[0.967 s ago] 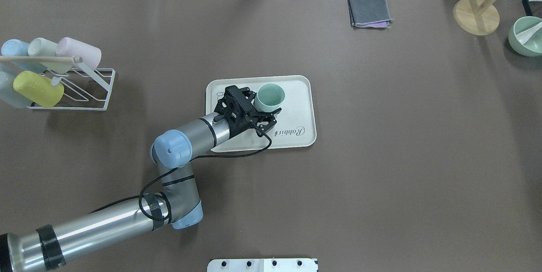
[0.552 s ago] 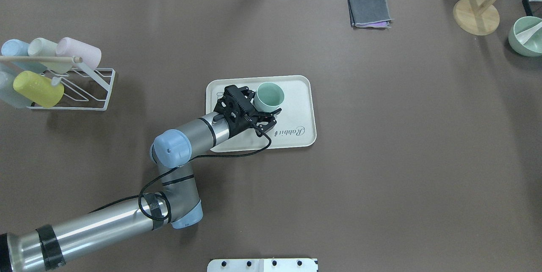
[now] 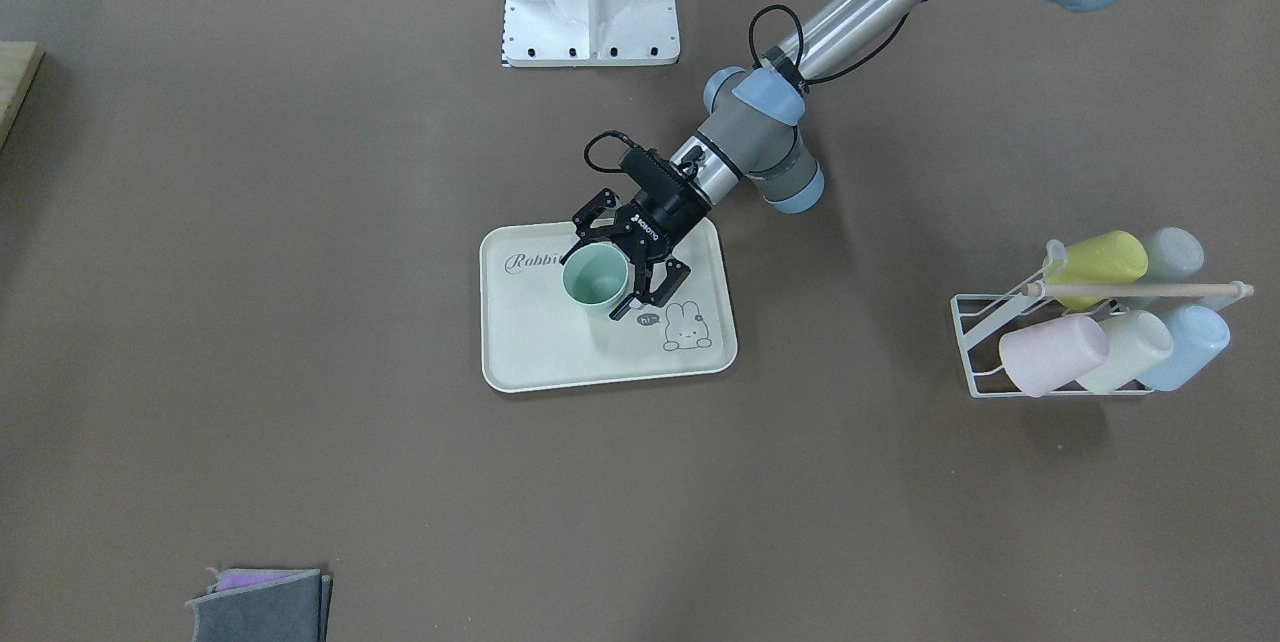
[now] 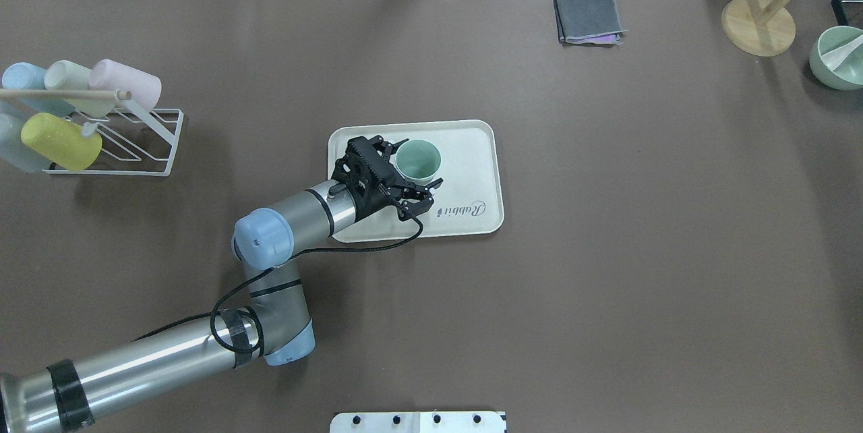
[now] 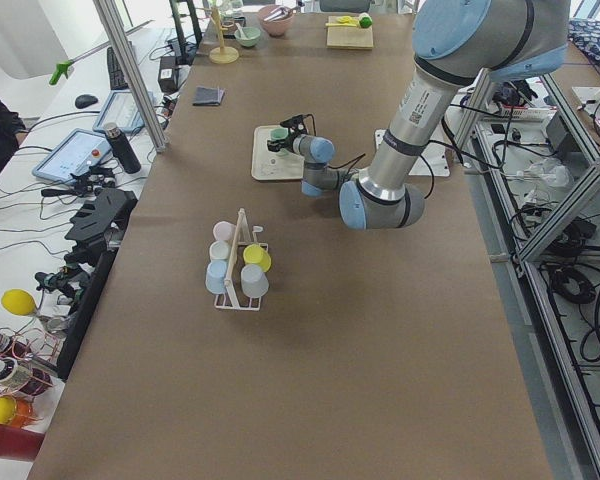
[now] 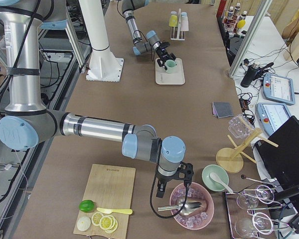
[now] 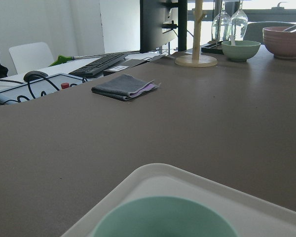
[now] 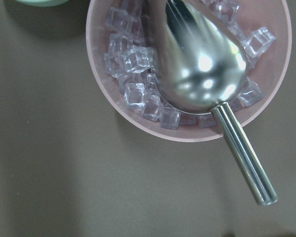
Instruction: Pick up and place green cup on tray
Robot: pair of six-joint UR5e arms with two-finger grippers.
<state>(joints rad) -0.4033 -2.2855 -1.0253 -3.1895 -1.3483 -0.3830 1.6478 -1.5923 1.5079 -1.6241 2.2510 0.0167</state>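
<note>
The green cup (image 4: 418,160) is upright, mouth up, over the left half of the cream tray (image 4: 472,150) with the "Rabbit" script. My left gripper (image 4: 412,164) comes in from the near left and its fingers are open around the cup. In the front-facing view the cup (image 3: 595,280) sits between the black fingers over the tray (image 3: 540,352). The left wrist view shows the cup's rim (image 7: 163,219) low against the tray's rim (image 7: 187,180). I cannot tell if the cup touches the tray. My right gripper (image 6: 173,185) hangs over a pink ice bowl; it is open.
A white wire rack (image 4: 114,143) with several pastel cups, one yellow-green (image 4: 61,141), stands at the far left. A folded grey cloth (image 4: 588,17), a wooden stand (image 4: 758,25) and a green bowl (image 4: 839,59) are at the back right. A metal scoop (image 8: 202,64) lies in the ice bowl (image 8: 113,98).
My left gripper has moved a little left and toward the robot over the tray, and the green cup has moved with it.
</note>
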